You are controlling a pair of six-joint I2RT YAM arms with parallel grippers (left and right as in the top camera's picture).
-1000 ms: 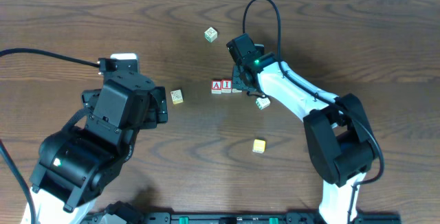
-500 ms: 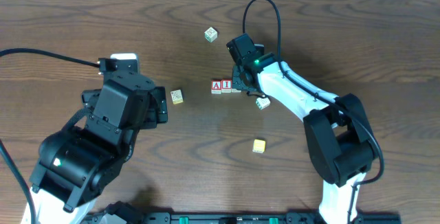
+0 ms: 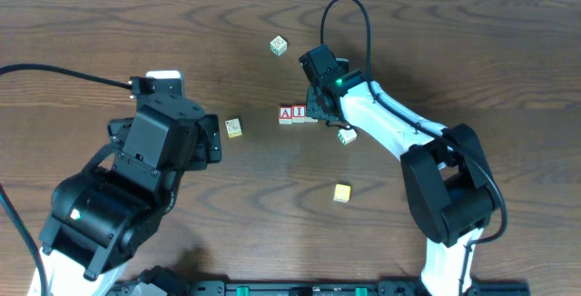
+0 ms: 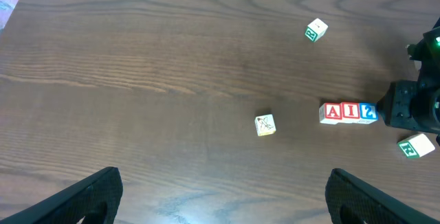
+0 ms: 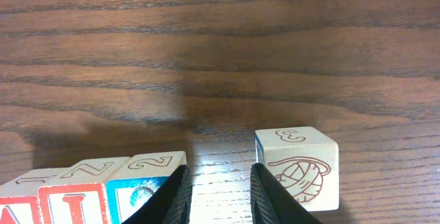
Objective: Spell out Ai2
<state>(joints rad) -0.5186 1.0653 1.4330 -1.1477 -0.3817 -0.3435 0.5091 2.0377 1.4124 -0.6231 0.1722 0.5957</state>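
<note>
Ai2 row (image 4: 348, 112) | "2" cube (image 5: 141, 176) just outside right jaws, slightly parted, empty | left jaws spread wide, well apart.

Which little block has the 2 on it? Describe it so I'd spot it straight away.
Follow the white arm on the right down to its pincer; a row of three touching cubes lies just beside it. The 2 cube is the end one nearest the pincer, blue-framed where its neighbours, the A cube and I cube, are red-framed.
</note>
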